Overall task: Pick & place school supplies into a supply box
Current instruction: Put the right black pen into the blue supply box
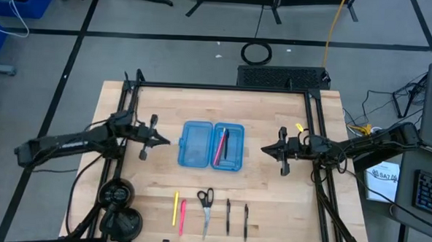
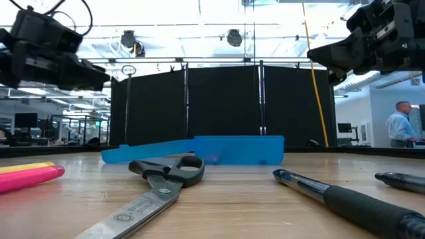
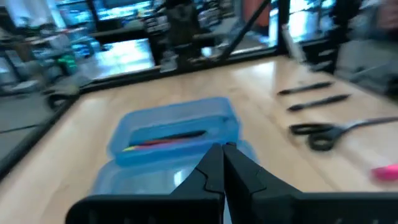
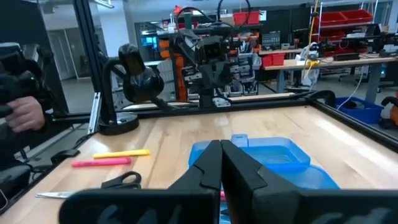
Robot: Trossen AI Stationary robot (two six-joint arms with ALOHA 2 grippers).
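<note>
The translucent blue supply box (image 1: 211, 144) lies open at the table's middle, both halves flat; its right half holds a pink pen and a dark pen (image 1: 221, 143). Along the near edge lie a yellow pen (image 1: 175, 207), a pink pen (image 1: 182, 216), scissors (image 1: 206, 207) with black handles, and two dark pens (image 1: 228, 216) (image 1: 245, 221). My left gripper (image 1: 164, 141) hovers shut to the left of the box. My right gripper (image 1: 264, 149) hovers shut to its right. Both are above the table and touch nothing.
A black desk lamp base (image 1: 117, 208) stands at the table's near left corner. A black metal frame (image 1: 225, 87) runs around the table's far and side edges. Bare wood lies between the box and the row of supplies.
</note>
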